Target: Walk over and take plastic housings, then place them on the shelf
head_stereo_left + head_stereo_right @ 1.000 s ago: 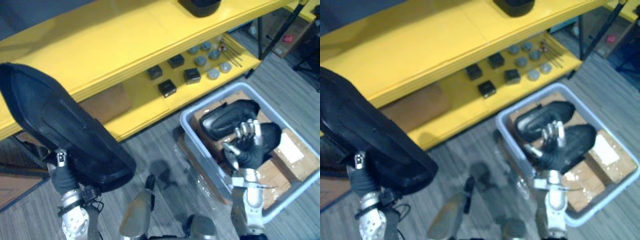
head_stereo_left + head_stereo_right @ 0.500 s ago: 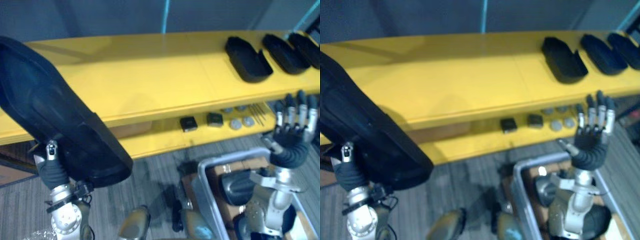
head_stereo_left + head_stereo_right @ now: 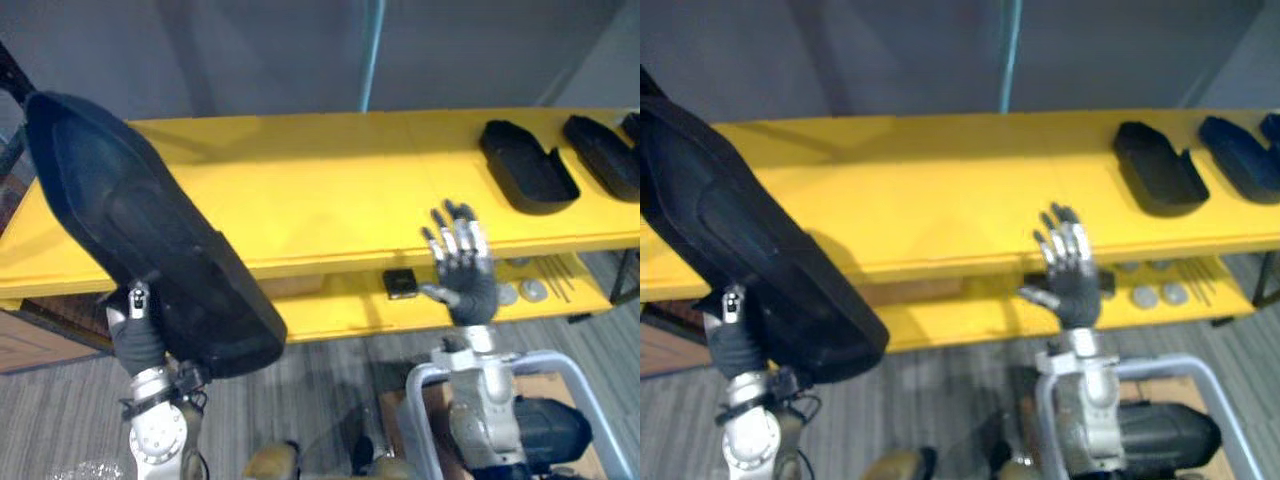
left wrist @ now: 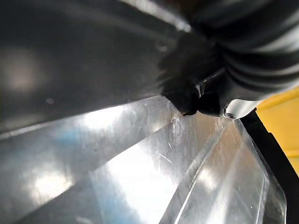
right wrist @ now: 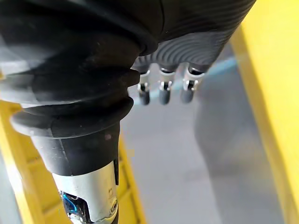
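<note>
1. Done: three black moulded plastic housings [image 3: 525,165] already lie on the top board of the long yellow shelf [image 3: 320,190], at about 2 o'clock in the head views.
2. In hand: a large black elongated plastic housing [image 3: 150,240] is carried aloft at 9 o'clock on the left hand [image 3: 135,335], in front of the shelf's edge and not yet set on it. That hand is clenched on it.
3. The right hand [image 3: 462,280] is raised at 4 o'clock before the shelf edge, fingers released and spread, holding nothing.
4. Left to do: place the carried housing on the bare board. At least one more dark housing [image 3: 545,435] waits in the grey plastic bin [image 3: 412,400] at 5 o'clock.
</note>
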Controlling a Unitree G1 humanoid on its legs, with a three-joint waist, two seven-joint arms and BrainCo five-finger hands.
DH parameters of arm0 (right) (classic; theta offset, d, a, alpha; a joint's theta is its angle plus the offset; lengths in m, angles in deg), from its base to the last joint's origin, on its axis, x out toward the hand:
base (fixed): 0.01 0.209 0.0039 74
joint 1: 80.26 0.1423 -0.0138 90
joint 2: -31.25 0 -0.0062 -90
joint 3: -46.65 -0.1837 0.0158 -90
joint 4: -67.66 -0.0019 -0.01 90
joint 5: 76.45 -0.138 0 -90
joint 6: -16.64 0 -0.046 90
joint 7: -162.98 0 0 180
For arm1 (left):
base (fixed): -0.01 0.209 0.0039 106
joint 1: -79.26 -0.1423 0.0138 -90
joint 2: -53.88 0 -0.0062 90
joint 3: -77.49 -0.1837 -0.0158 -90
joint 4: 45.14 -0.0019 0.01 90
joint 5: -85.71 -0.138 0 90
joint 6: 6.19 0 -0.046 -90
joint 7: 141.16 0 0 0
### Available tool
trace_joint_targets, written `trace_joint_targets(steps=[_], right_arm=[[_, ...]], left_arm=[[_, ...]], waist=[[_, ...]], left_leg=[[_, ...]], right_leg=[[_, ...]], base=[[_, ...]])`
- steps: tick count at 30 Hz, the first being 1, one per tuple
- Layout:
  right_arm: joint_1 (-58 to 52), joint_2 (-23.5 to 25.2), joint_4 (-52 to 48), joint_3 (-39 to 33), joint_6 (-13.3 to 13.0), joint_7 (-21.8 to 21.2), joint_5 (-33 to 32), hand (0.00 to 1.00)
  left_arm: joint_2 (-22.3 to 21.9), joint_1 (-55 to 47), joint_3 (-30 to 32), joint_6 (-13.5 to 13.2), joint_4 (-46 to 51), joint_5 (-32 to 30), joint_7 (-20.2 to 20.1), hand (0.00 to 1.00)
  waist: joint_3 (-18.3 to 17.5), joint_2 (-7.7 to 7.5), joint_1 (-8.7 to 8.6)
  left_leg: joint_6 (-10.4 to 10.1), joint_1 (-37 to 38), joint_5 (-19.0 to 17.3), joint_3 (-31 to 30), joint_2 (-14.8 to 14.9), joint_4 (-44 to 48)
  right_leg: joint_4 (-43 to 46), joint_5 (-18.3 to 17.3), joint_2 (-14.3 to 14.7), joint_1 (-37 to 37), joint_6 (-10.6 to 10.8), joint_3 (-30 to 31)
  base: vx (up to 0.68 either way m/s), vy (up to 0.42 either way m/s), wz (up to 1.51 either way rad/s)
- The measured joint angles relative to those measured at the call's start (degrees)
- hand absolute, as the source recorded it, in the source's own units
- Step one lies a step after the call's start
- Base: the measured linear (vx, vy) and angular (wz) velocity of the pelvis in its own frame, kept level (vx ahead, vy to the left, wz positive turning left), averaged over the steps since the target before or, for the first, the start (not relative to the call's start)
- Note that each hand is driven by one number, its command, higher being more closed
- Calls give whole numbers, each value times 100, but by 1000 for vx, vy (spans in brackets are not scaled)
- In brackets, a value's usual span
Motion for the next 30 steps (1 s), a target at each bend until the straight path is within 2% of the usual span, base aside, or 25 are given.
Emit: trace_joint_targets(steps=[3, 6, 8, 9, 14, 15, 16, 17, 20, 22, 26, 30], right_arm=[[-268, 3, -178, -529, 138, 277, 128, 0], [-668, 58, -181, -827, 365, 371, 128, 0], [-946, 108, -181, -984, 488, 363, 144, 0], [-1026, 112, -180, -1025, 520, 366, 170, 0], [-1572, 193, -119, -1082, 759, 235, -162, 0], [-1738, 210, -114, -970, 784, 166, -201, 0], [-1763, 209, -112, -956, 791, 150, -205, 0], [-1877, 210, -96, -852, 813, 104, -190, 0], [-2007, 208, 169, -525, 860, 102, -156, 0], [-2017, 197, 357, -397, 859, 147, -147, 0], [-1970, 100, 603, -127, 851, 603, -93, 0], [-1928, -15, 981, 4, 853, 995, -109, 0]], left_arm=[[225, 33, 8, 303, -2, -162, -281, 100], [386, 223, 5, 797, -139, -502, -350, 100], [563, 544, 49, 1201, -447, -484, -359, 100], [609, 667, 59, 1315, -563, -487, -342, 100], [1179, 1803, 108, 2303, -1937, -408, 223, 100], [1347, 2102, 127, 2534, -2313, -220, 399, 100], [1385, 2159, 130, 2571, -2381, -190, 424, 100], [1518, 2436, 132, 2744, -2631, -160, 541, 100], [1718, 3015, 278, 3027, -3325, 89, 750, 100], [1845, 3343, 346, 3195, -3604, 279, 883, 100], [2152, 3914, 561, 3650, -4146, 298, 1172, 100], [2539, 4379, 561, 4112, -4757, 240, 1417, 100]], waist=[[-58, -6, -139], [-64, 11, -307], [-106, 76, -446], [-121, 100, -493], [-170, 262, -898], [-189, 287, -1024], [-191, 290, -1045], [-183, 304, -1100], [-168, 330, -1237], [-142, 353, -1259], [-46, 422, -1321], [77, 363, -1345]], left_leg=[[27, 70, 18, 402, 63, -221], [86, 30, 13, 704, 108, -295], [91, 17, 10, 942, 145, -308], [93, 0, 11, 1008, 152, -308], [101, 189, 28, 1717, 244, -355], [100, 204, 27, 1864, 267, -386], [100, 192, 28, 1876, 268, -388], [99, 158, 28, 2027, 285, -392], [94, 174, 27, 2218, 317, -387], [86, 148, 20, 2399, 341, -388], [70, 32, 6, 2550, 390, -363], [18, -89, -37, 2784, 477, -179]], right_leg=[[1, 0, 0, -68, 1, 121], [-6, 37, 35, -209, -27, 336], [-6, 112, 79, -329, -18, 543], [-9, 135, 89, -368, -4, 629], [72, 274, 220, -571, 44, 1241], [178, 241, 261, -688, 11, 1370], [209, 234, 267, -724, 8, 1395], [323, 190, 291, -862, -23, 1474], [577, 80, 335, -1033, -39, 1572], [706, 12, 343, -1174, -52, 1583], [816, -31, 353, -1375, -34, 1553], [985, -67, 354, -1545, -82, 1518]], base=[[-64, 20, -21], [-89, 10, -38], [-65, 18, -52], [-32, 27, -53], [4, 26, -68], [-6, 8, -48], [-13, -5, -48], [-23, -11, -38], [-29, -21, -28], [-40, -33, -8], [-28, -33, -10], [6, -12, -9]])
